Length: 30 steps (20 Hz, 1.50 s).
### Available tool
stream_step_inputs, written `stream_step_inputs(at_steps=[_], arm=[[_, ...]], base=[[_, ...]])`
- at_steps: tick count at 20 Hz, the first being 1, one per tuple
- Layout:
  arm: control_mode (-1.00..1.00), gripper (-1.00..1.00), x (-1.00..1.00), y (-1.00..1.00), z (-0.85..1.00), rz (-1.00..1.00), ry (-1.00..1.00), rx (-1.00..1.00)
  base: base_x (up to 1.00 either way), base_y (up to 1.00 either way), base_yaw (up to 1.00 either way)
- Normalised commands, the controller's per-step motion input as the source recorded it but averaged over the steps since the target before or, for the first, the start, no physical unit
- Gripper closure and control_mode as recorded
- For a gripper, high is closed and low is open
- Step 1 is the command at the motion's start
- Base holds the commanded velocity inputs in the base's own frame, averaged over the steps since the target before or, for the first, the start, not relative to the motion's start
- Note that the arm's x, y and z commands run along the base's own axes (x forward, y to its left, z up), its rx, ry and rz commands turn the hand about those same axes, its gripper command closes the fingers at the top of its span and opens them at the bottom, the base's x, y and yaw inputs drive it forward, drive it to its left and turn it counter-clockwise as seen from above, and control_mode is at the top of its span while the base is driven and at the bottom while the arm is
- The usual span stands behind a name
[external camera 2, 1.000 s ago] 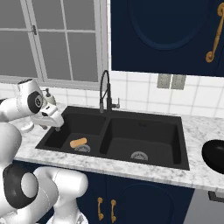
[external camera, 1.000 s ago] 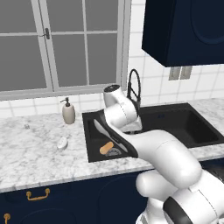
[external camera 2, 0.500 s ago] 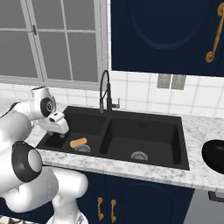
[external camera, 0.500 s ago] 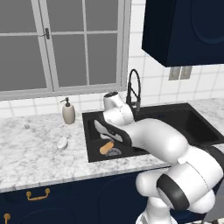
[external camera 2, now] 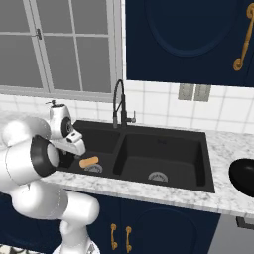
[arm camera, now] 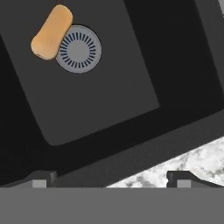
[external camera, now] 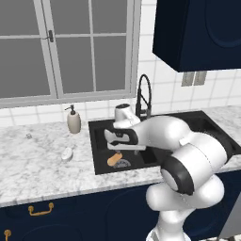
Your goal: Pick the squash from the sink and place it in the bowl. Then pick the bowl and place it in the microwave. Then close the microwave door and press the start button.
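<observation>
The orange-tan squash (external camera: 114,159) (external camera 2: 89,161) lies on the floor of the left basin of the black sink (external camera: 99,146) (external camera 2: 163,149), beside the round steel drain (arm camera: 78,49). In the hand view the squash (arm camera: 51,32) is at the upper left. My gripper (external camera: 123,143) (external camera 2: 74,144) (arm camera: 111,181) hangs open over the left basin's front wall, above the squash and apart from it, with nothing between its fingers. The glossy black bowl (external camera 2: 243,177) stands on the counter at the far right. The microwave and its door are out of view.
A black arched faucet (external camera: 143,94) (external camera 2: 119,101) rises behind the sink's divider. A soap dispenser (external camera: 73,120) and a pale oval lump (external camera: 67,154) sit on the marble counter (external camera: 37,164) left of the sink. Dark blue cabinets hang above.
The arm has bent forward and lowered, carrying the hand down towards the left basin and nearer the squash. The jaws have stayed open. The squash and bowl have not moved.
</observation>
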Motion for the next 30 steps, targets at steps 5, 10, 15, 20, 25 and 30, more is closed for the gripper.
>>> stream_step_inputs(at_steps=[5, 10, 15, 20, 25, 30], arm=[[-1.0, -1.0, 0.47, 0.0, -0.27, 0.0, 0.03, 0.07], [-1.0, -1.0, 0.36, 0.0, -0.35, 0.0, 0.0, 0.07], [-1.0, -1.0, 0.4, -0.02, -0.43, 0.0, 0.0, 0.06], [-1.0, -1.0, 0.45, -0.01, -0.45, 0.0, 0.01, 0.05], [-1.0, -1.0, 0.42, 0.0, -0.42, 0.0, 0.01, 0.01], [-1.0, -1.0, 0.45, 0.0, -0.38, 0.0, 0.0, 0.0]], base=[[0.0, 0.0, 0.0], [0.0, 0.0, 0.0], [0.0, 0.0, 0.0], [0.0, 0.0, 0.0], [0.0, 0.0, 0.0], [0.0, 0.0, 0.0]])
